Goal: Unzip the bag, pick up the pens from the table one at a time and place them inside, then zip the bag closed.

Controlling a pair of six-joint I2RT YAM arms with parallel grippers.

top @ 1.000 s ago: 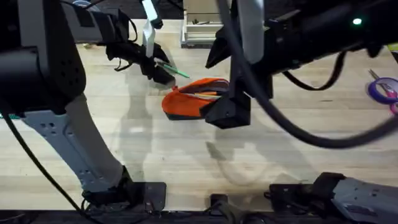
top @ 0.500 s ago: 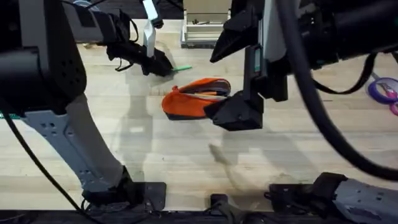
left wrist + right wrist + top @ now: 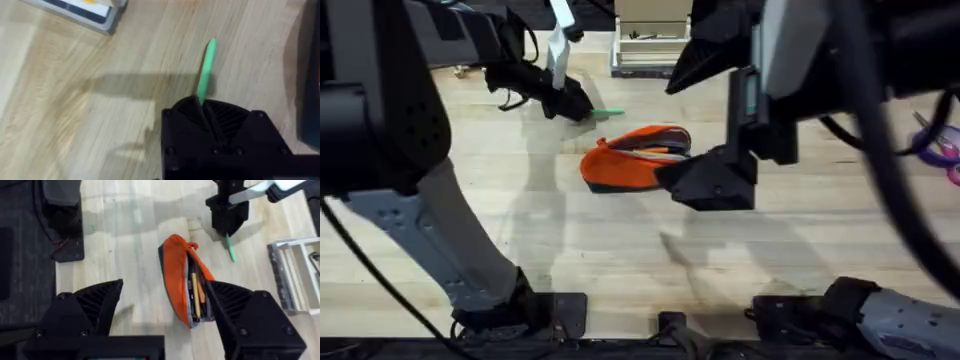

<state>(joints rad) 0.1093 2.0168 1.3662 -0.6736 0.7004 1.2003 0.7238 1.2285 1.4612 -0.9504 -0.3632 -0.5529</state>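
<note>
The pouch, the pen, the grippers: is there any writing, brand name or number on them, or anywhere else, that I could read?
None can be read.
Orange pouch: no lettering seen.
Green pen: plain, no print visible.
Flat object at the table's far edge: dark and yellow patches, too blurred to read.
Left gripper and right gripper: no markings visible.

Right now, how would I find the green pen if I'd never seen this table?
Find the orange bag lying unzipped mid-table. Just beyond its knotted end, the left arm's black fingers pinch the pen. It is the only slim, bright green stick there.
</note>
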